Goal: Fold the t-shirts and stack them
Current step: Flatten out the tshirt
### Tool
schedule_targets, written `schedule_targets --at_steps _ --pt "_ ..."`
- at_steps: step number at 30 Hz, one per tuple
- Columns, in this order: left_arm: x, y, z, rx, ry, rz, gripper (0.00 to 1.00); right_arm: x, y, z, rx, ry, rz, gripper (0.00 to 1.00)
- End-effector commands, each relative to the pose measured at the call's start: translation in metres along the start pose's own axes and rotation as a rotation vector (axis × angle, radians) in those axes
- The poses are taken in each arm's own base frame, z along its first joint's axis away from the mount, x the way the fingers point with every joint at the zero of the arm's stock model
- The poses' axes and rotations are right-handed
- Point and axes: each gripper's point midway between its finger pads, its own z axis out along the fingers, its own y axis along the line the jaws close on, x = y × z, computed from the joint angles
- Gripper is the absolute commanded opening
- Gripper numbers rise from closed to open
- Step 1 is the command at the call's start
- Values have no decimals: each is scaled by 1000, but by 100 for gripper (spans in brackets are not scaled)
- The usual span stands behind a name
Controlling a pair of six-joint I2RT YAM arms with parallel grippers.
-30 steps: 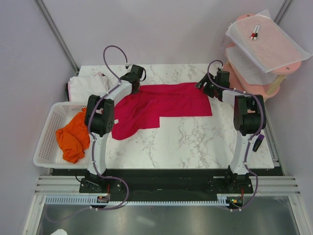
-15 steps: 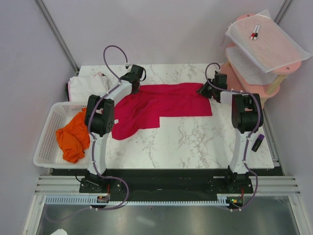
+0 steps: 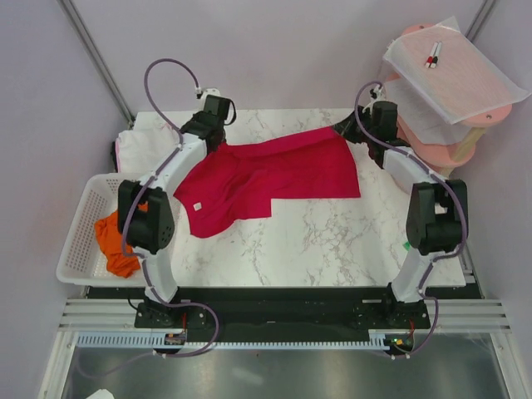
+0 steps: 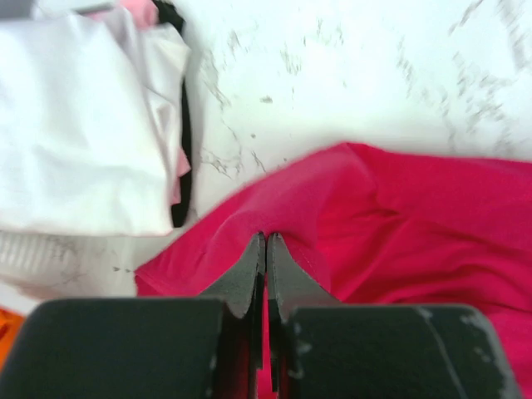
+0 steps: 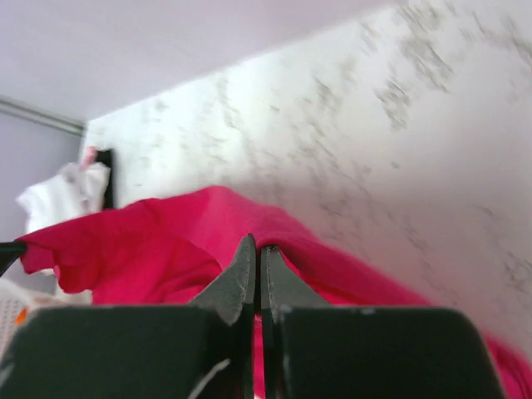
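The crimson-red t-shirt [image 3: 274,170] was pinched along its far edge by both pairs of jaws, each fully closed on a fold of cloth: the left jaws at one corner, the right jaws at the other. Its long axis was stretched from jaws to jaws, and the rest trailed nearward from both onto the tabletop [image 3: 332,241]. Neither arm was judged nearer, so a joint pull seemed called for.

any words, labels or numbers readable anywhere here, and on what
None can be read.
White tag on the red t-shirt: too small to read.
Sheets at far right: any print is too faint and small to read.
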Motion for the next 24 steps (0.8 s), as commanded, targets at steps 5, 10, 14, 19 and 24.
schedule_targets --at_steps 5,10,14,19,24 --pt "-41 53 -119 80 -191 -118 2 -36 110 -126 -156 -130 -220 0" --pt "-46 96 -210 157 -354 -215 2 -35 146 -216 -207 -233 -290 0" --pt "-50 117 -272 278 -451 -266 2 -33 164 -281 -259 -315 -321 0" --pt "-54 138 -339 418 -541 -286 2 -30 188 -362 -343 -418 -348 0" --pt "-67 173 -401 469 -652 -322 2 -37 207 -418 -397 -520 -366 0"
